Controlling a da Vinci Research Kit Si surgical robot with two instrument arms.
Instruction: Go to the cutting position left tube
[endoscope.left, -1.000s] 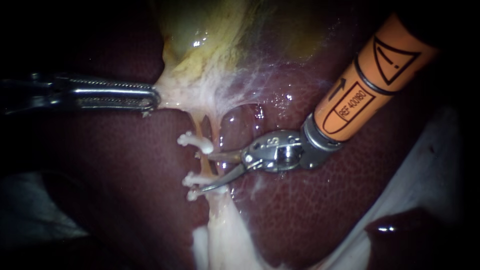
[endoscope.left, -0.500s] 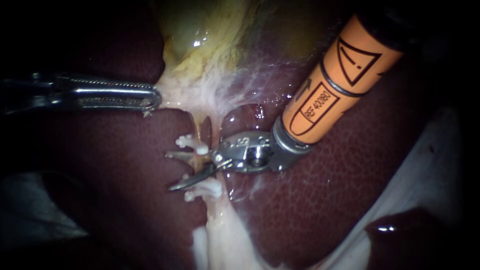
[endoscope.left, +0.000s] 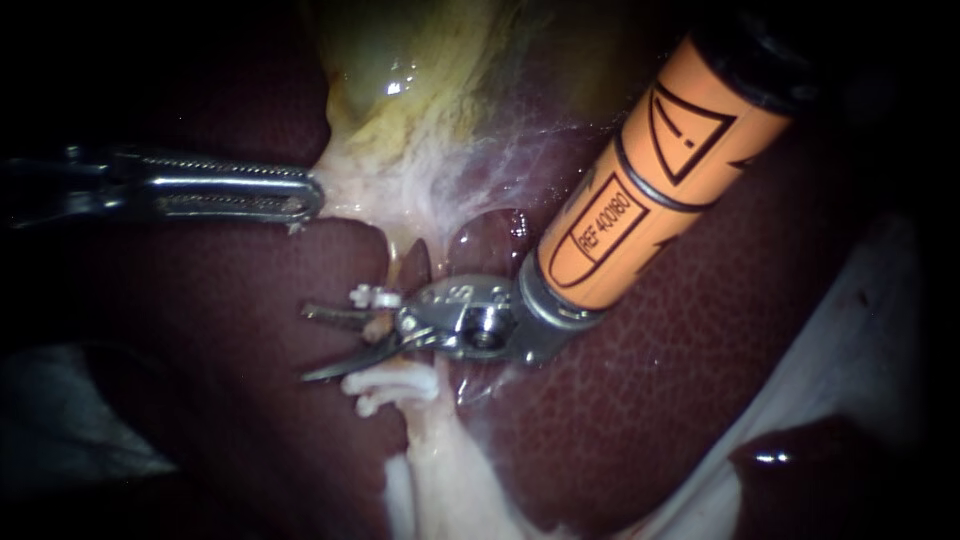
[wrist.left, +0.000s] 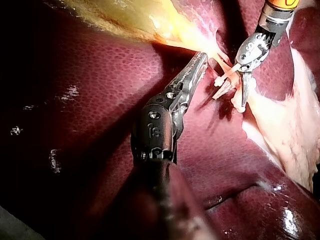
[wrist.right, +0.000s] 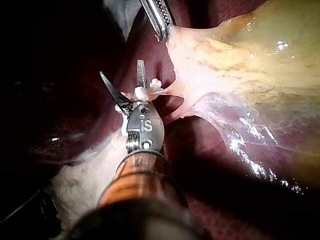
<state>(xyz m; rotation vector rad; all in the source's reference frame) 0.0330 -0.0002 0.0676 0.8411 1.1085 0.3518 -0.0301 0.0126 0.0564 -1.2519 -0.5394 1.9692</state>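
**Item 1.** Right instrument, orange-sleeved shaft w/ steel blade tip, entered from 2 o'clock. Claw apart, nothing gripped. One blade is laid to each side of item 3.

**Item 2.** Left instrument, slim steel shaft w/ long ribbed claw, entered from 9 o'clock. Claw is clamped on the pale lower edge of the yellow-green glossy gallbladder, which looks to be held taut.

**Item 3.** Left tube, thin pinkish strand at centre of endoscope view, run 12 to 6 o'clock over the dark red-brown liver. A short stretch is seen in the blade gap, betw. the small white upper clip and the white lower clip cluster.

**Handling note (judgement).**
- Position is approx. reached.
- Blades are best kept mid-gap, square to the tube and clear of both clips.
- The tube should be seated deep toward the hinge.
- Blade tips should be confirmed free of liver.
- Traction by item 2 is to be left steady.

**Not made out.**
- The tube's far side is hidden under the blades.
- The no. of clips in the lower cluster is unclear.
- Blade tips are dim against the liver.
- Any right tube is covered by the hinge of item 1.
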